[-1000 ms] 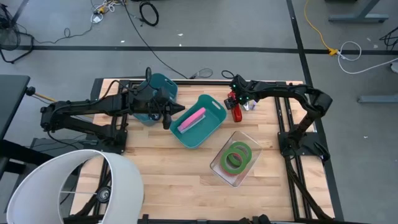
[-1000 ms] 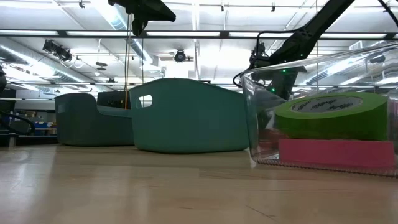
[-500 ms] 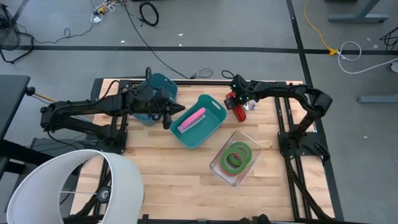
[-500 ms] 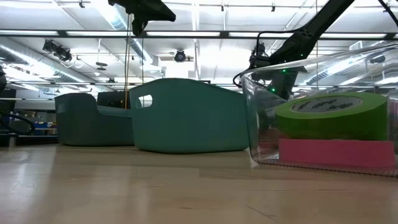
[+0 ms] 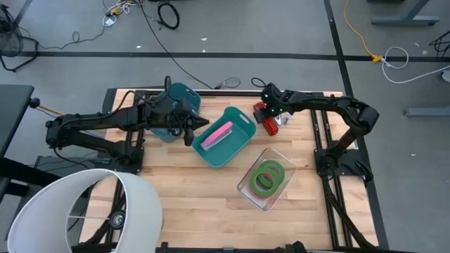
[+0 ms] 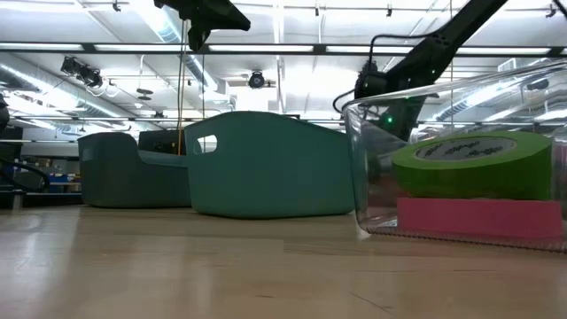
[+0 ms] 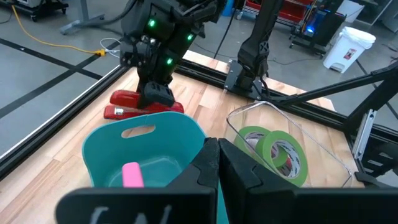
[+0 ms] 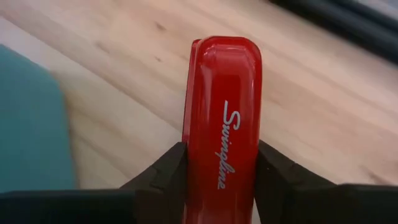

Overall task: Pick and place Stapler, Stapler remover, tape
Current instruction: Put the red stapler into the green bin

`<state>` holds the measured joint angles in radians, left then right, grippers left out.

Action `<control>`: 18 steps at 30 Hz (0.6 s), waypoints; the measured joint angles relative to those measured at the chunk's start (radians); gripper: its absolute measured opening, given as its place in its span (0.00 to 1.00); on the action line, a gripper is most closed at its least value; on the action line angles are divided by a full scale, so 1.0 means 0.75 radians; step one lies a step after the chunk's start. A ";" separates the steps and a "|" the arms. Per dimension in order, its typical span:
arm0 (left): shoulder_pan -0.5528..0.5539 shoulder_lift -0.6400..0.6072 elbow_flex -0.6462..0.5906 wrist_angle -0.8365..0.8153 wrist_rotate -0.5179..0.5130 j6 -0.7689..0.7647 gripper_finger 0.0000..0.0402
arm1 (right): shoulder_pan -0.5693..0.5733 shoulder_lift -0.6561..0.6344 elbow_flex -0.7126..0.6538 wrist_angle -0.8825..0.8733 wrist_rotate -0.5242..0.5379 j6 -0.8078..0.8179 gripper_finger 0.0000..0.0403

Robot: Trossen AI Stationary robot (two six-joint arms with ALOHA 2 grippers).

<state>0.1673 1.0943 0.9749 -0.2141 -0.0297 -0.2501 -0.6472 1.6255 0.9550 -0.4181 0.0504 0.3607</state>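
A red stapler [image 5: 268,124] is at the table's far right, beside the light teal bin [image 5: 239,140]. It shows between my right gripper's fingers in the right wrist view [image 8: 224,124]. My right gripper [image 5: 270,112] is shut on it. My left gripper [image 5: 188,133] is shut and empty, held above the table between the dark teal bin [image 5: 181,98] and the light teal bin. A pink object [image 5: 218,133] lies in the light teal bin. Two tape rolls [image 5: 267,176] lie in a clear container [image 5: 247,188]. My right gripper pinches the stapler's two long sides [image 8: 189,155] between its two fingers [image 8: 165,174]. The fingers come from above and lie across the stapler, as the left wrist view [image 7: 155,99] shows. The stapler lies about level; I cannot tell whether it is clear of the table.
The clear container stands toward the table's near right and fills the right of the low view [image 6: 461,159]. A large white lampshade-like thing [image 5: 77,211] stands at the near left corner. Bare wood [image 5: 190,190] lies between it and the container.
My right gripper has gone up a little and slightly toward the table's far left and has shut on the stapler.
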 joint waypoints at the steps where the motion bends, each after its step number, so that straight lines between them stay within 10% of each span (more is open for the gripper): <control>1: 0.000 0.000 0.000 0.000 0.000 0.000 0.02 | 0.000 -0.021 0.000 0.002 0.002 -0.005 0.33; 18: 0.000 0.000 0.000 0.000 0.000 0.002 0.02 | 0.000 -0.375 0.000 0.055 0.095 -0.060 0.33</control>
<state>0.1670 1.0943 0.9749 -0.2142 -0.0296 -0.2489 -0.6472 1.3445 0.9550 -0.3771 0.1215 0.3161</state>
